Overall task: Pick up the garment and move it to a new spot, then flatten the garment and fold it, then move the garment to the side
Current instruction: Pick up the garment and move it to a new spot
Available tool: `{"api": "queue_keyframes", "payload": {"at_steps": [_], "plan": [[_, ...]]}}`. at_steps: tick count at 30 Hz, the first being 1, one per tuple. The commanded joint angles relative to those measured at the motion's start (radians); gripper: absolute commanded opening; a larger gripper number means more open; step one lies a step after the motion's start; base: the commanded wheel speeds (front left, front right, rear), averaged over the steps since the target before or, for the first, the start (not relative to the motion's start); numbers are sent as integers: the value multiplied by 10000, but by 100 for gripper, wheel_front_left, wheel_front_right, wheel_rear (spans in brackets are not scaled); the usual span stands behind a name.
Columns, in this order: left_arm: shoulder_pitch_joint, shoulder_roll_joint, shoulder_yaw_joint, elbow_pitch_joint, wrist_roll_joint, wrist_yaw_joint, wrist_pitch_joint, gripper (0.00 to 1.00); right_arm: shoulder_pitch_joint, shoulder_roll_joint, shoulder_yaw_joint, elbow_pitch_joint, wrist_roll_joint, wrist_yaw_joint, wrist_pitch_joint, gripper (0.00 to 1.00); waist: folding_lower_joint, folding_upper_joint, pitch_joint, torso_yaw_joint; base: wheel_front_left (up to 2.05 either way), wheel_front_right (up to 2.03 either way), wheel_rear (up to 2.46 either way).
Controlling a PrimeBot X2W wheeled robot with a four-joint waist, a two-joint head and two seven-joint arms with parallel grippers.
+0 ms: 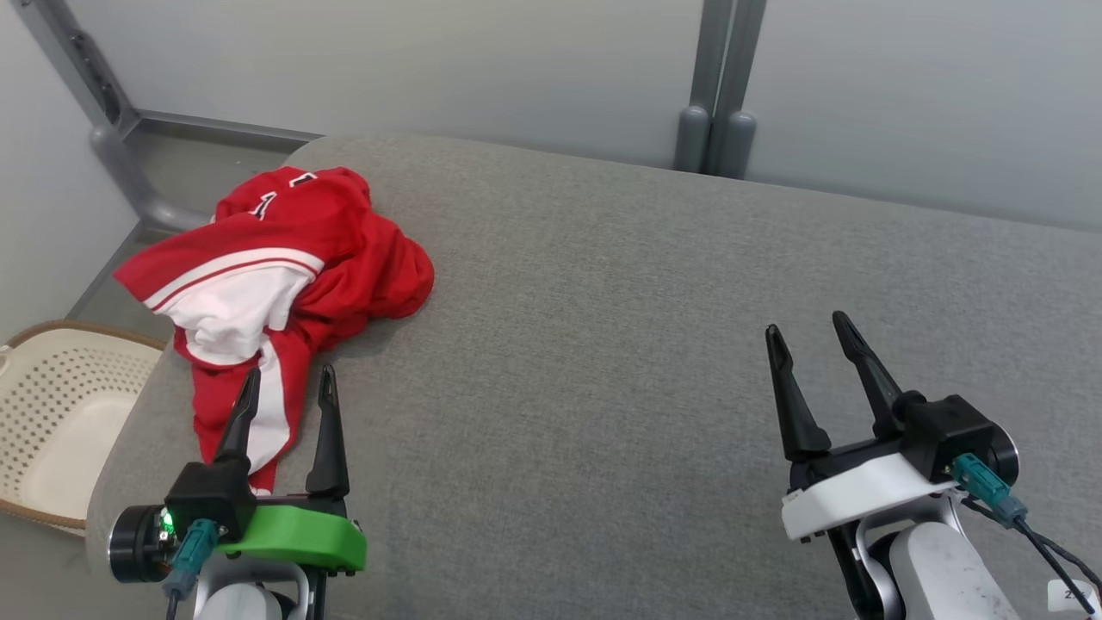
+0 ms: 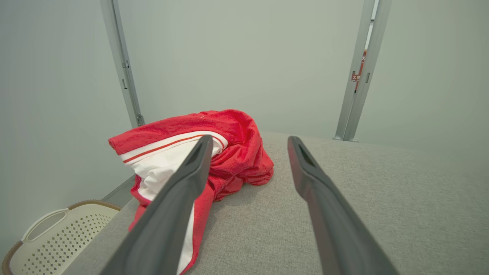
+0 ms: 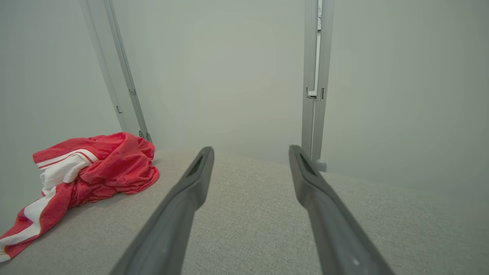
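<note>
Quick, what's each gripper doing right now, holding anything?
Left gripper: open, holding nothing, close to the red garment.
Right gripper: open, holding nothing.

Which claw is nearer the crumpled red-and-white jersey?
The left gripper, green-mounted, beside the red-and-white garment; the white-mounted right gripper sits far across the grey cushion.

Our head camera looking down across the surface (image 1: pixel 646 344), our wrist cameras set low, facing the wall (image 2: pixel 248 57), all three sharing the garment (image 1: pixel 284 258) at left.
</note>
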Motion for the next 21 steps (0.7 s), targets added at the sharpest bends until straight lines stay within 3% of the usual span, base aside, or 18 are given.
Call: {"api": "queue_keyframes", "payload": {"at_steps": [1, 10, 21], "plan": [[-124, 53, 50, 36, -92, 29, 0, 100, 119, -37, 52, 17, 109, 4, -30, 100, 0, 0, 88, 655, 0, 0, 0], [-4, 51, 202, -78, -264, 66, 0, 100, 45, -42, 332, 61, 284, 4, -31, 100, 0, 0, 108, 1404, 0, 0, 0], [134, 92, 730, -102, -510, -89, 0, 100, -55, -41, 549, 90, 316, 4, -31, 100, 0, 0, 221, 1333, 0, 0, 0]]}}
